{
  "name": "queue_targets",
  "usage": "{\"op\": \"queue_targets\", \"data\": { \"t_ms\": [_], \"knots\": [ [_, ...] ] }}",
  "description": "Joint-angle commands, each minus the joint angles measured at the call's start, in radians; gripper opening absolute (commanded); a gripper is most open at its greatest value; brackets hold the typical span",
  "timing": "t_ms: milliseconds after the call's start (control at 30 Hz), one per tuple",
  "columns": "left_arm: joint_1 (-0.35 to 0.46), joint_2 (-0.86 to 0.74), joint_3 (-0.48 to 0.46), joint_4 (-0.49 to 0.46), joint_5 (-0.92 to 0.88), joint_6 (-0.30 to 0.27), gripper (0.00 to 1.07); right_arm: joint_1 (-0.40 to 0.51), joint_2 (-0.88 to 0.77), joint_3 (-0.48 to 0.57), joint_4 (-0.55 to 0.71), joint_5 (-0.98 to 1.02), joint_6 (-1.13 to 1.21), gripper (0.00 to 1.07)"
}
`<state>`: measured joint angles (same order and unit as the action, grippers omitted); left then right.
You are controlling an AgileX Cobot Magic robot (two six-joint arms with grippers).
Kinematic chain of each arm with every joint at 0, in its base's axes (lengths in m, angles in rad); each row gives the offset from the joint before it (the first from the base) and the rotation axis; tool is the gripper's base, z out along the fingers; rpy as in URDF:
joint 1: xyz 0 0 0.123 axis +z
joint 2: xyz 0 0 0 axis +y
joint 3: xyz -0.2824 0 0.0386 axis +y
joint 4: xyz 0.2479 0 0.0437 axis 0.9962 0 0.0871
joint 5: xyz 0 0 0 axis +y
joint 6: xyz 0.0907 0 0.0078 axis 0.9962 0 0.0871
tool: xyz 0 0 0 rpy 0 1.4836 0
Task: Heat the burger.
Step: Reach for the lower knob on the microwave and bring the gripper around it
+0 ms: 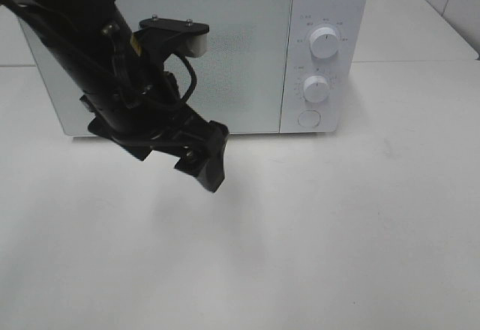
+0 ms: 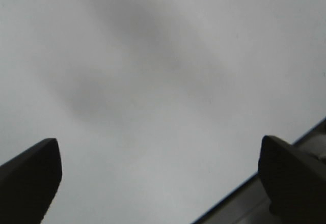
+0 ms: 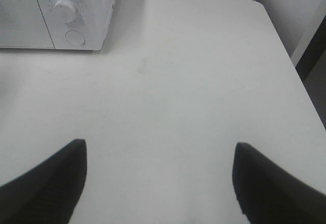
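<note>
The burger is out of view in all three views. My left gripper (image 1: 202,171) hangs over the table just in front of the closed white microwave (image 1: 247,45), black fingers pointing down and to the right. In the left wrist view the left gripper (image 2: 160,145) is open, with only a plain white surface between its fingers (image 2: 30,173). In the right wrist view my right gripper (image 3: 160,146) is open over bare table, empty, with the microwave (image 3: 76,10) ahead of it and off to one side. The right arm does not show in the exterior high view.
The microwave's door is shut; two round knobs (image 1: 324,41) (image 1: 316,88) and a round button (image 1: 308,118) sit on its right panel. The white table (image 1: 337,232) stretches in front and to the right. Its far edge (image 3: 300,66) shows in the right wrist view.
</note>
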<state>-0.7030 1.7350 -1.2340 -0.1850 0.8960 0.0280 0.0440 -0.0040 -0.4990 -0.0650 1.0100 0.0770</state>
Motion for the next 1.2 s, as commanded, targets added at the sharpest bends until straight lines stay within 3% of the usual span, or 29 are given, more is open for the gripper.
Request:
{"op": "queue_targets", "data": {
  "t_ms": [33,300,367,400,467,500,567,600,667,767,833,933,1200],
  "knots": [
    [-0.005,-0.017,-0.005,-0.01,0.111,-0.007,0.98,-0.007,-0.026,0.001,0.003,-0.016,-0.008,0.76],
    [0.077,-0.081,-0.005,0.002,0.243,-0.028,0.98,-0.007,-0.026,0.001,0.003,-0.016,-0.008,0.76],
    [0.155,-0.128,-0.005,-0.002,0.272,-0.028,0.98,-0.007,-0.026,0.001,0.003,-0.016,-0.008,0.76],
    [0.155,-0.128,-0.005,-0.002,0.272,-0.028,0.98,-0.007,-0.026,0.001,0.003,-0.016,-0.008,0.76],
    [0.271,-0.2,-0.005,-0.001,0.319,-0.028,0.98,-0.007,-0.026,0.001,0.003,-0.016,-0.008,0.76],
    [0.271,-0.2,-0.005,-0.001,0.319,-0.028,0.98,-0.007,-0.026,0.001,0.003,-0.016,-0.008,0.76],
    [0.376,-0.256,-0.004,0.012,0.351,-0.012,0.98,-0.007,-0.026,0.001,0.003,-0.016,-0.008,0.76],
    [0.376,-0.256,-0.004,0.012,0.351,-0.012,0.98,-0.007,-0.026,0.001,0.003,-0.016,-0.008,0.76],
    [0.469,-0.313,-0.003,0.031,0.391,0.006,0.98,-0.007,-0.026,0.001,0.003,-0.016,-0.008,0.76],
    [0.493,-0.336,0.001,0.037,0.399,0.008,0.98,-0.007,-0.026,0.001,0.003,-0.016,-0.008,0.76],
    [0.611,-0.435,0.063,0.055,0.392,0.008,0.98,-0.007,-0.026,0.001,0.003,-0.016,-0.008,0.76],
    [0.674,-0.511,0.134,0.05,0.375,0.0,0.98,-0.007,-0.026,0.001,0.003,-0.016,-0.008,0.76],
    [0.707,-0.699,0.32,0.076,0.306,-0.006,0.98,-0.007,-0.026,0.001,0.003,-0.016,-0.008,0.76]
  ]
}}
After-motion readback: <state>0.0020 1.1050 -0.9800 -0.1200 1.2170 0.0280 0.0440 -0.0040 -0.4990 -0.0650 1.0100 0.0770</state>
